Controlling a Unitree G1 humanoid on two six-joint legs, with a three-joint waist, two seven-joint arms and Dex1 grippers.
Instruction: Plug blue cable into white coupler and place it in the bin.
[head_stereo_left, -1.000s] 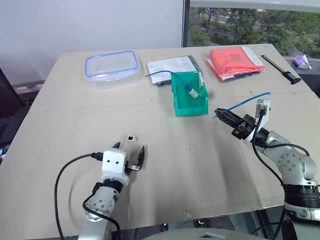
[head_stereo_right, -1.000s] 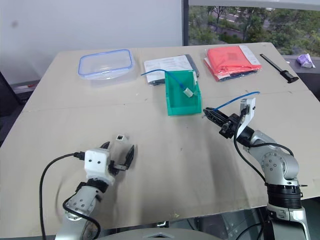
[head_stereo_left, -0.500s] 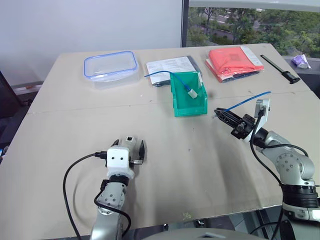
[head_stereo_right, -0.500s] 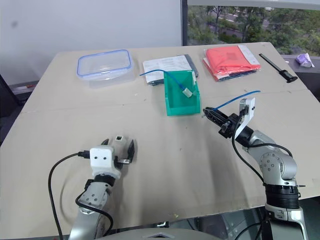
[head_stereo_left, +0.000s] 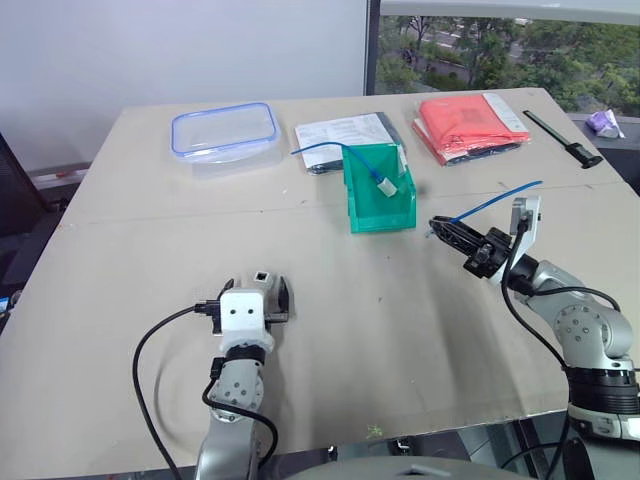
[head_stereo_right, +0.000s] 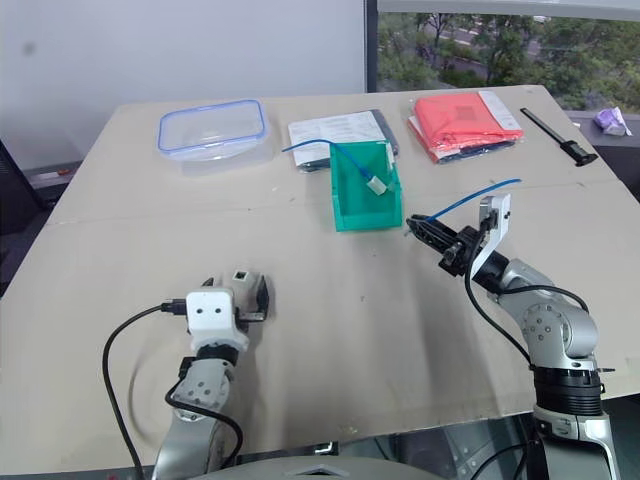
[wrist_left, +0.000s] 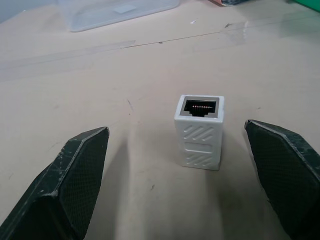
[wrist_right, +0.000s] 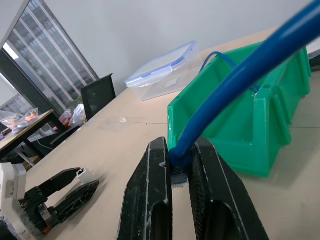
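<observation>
The white coupler stands on the table with its dark socket facing up. My left gripper is open, one black finger on each side of the coupler and neither touching it. The right gripper hovers above the table to the right of the green bin. It is shut on the plug end of the blue cable, which arcs back over the wrist. In the right wrist view the cable rises from between the closed fingers.
A second blue cable with a plug on its end lies in the bin and hangs over its back rim. Behind it are a clear blue-rimmed container, papers, a red packet and a black tool.
My left forearm has swung right and its gripper has turned to point straight at the coupler, which now sits between the open fingers. The right arm and the cable have stayed put.
</observation>
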